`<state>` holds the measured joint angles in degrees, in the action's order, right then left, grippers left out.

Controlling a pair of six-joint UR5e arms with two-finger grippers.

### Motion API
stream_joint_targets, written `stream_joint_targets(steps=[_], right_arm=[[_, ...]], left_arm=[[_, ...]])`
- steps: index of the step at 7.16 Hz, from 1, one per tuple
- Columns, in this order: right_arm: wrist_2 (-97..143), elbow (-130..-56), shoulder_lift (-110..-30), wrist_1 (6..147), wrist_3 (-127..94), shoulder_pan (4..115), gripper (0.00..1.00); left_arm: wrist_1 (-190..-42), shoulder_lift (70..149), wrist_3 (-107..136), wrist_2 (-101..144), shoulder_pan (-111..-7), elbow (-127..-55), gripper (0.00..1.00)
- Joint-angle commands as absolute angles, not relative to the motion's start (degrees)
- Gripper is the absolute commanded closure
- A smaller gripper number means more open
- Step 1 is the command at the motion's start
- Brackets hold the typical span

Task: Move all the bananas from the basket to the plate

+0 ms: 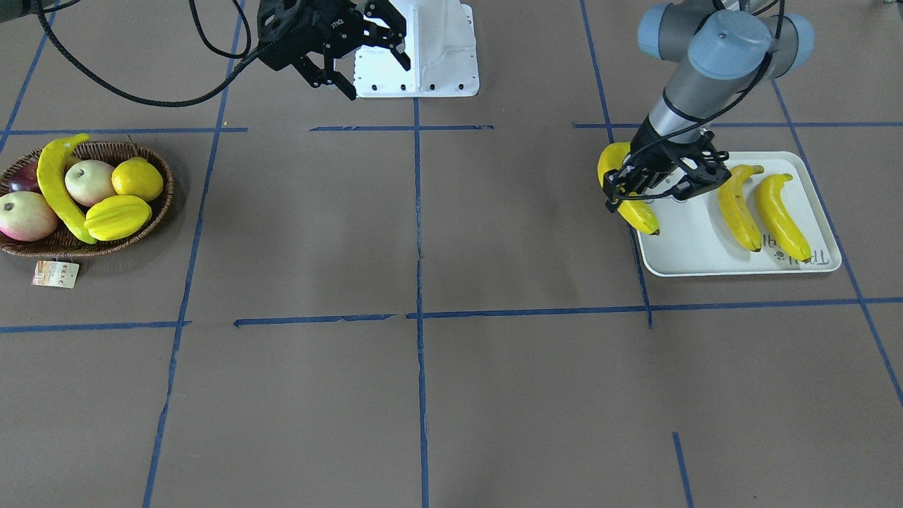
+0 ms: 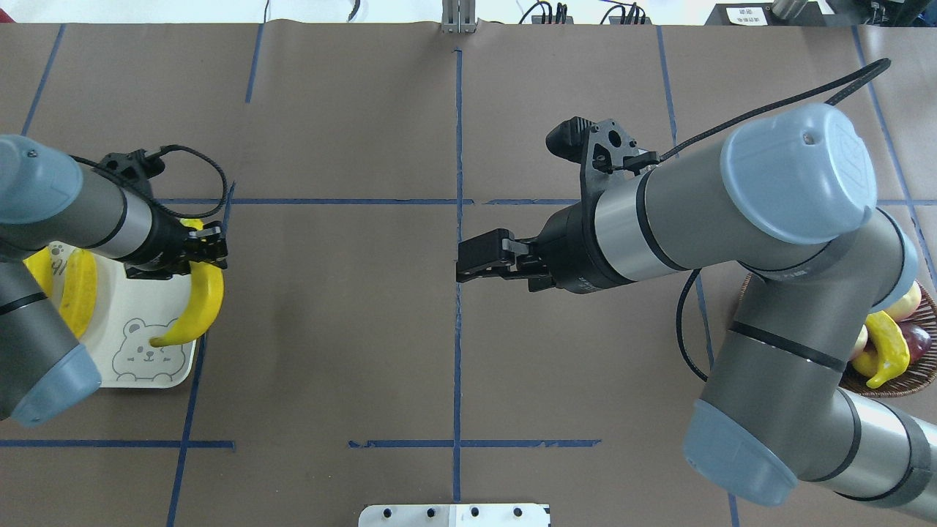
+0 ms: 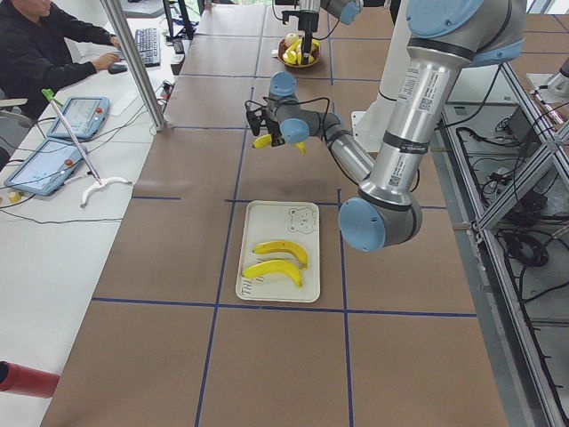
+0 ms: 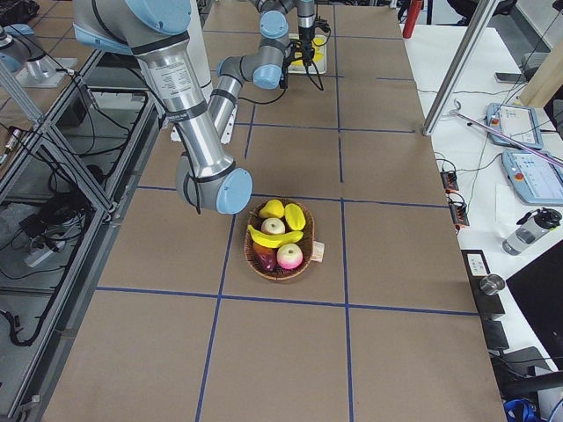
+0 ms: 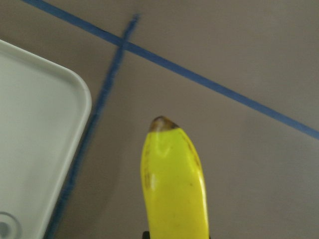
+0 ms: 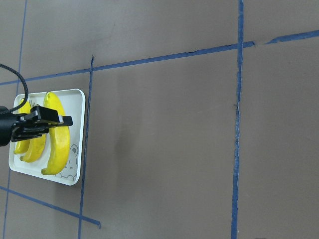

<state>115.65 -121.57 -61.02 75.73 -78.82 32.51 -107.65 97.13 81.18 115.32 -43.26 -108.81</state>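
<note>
1 banana (image 2: 203, 304) in L gripper (image 2: 207, 252), plate (image 2: 110, 293) edge

Robot lab — taped table (image 1: 494, 395) & teach pendants (image 3: 78, 116)

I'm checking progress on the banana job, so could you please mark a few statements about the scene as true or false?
1. Two bananas lie on the plate. True.
2. The left gripper is empty. False: it is shut on a third banana at the plate's edge.
3. One banana is in the basket. True.
4. The right gripper holds the lemon. False: it is open and empty over the middle of the table; the lemon sits in the basket.
</note>
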Motion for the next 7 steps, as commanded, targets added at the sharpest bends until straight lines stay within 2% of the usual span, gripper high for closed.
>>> stream_joint_targets(steps=[1, 4, 5, 6, 7], right_arm=[[115.1, -121.5, -61.1, 75.7, -79.1, 32.5, 0.0], [115.0, -121.6, -61.1, 75.7, -79.1, 32.3, 0.0], [115.0, -121.6, -61.1, 75.7, -79.1, 32.4, 0.0], [115.0, -121.6, -61.0, 75.7, -79.1, 32.4, 0.0], [115.0, -121.6, -61.1, 75.7, -79.1, 32.6, 0.0]], left_arm=[[-107.4, 91.8, 75.3, 113.7, -45.4, -107.9, 1.0], [-107.8, 91.5, 71.8, 107.5, -45.0, -101.6, 1.0], [-108.0, 91.4, 70.8, 107.5, -45.2, -101.5, 0.95], [-108.0, 91.3, 68.3, 107.6, -45.3, -101.9, 0.21], [-108.0, 91.3, 67.0, 107.9, -45.4, -102.6, 0.0]])
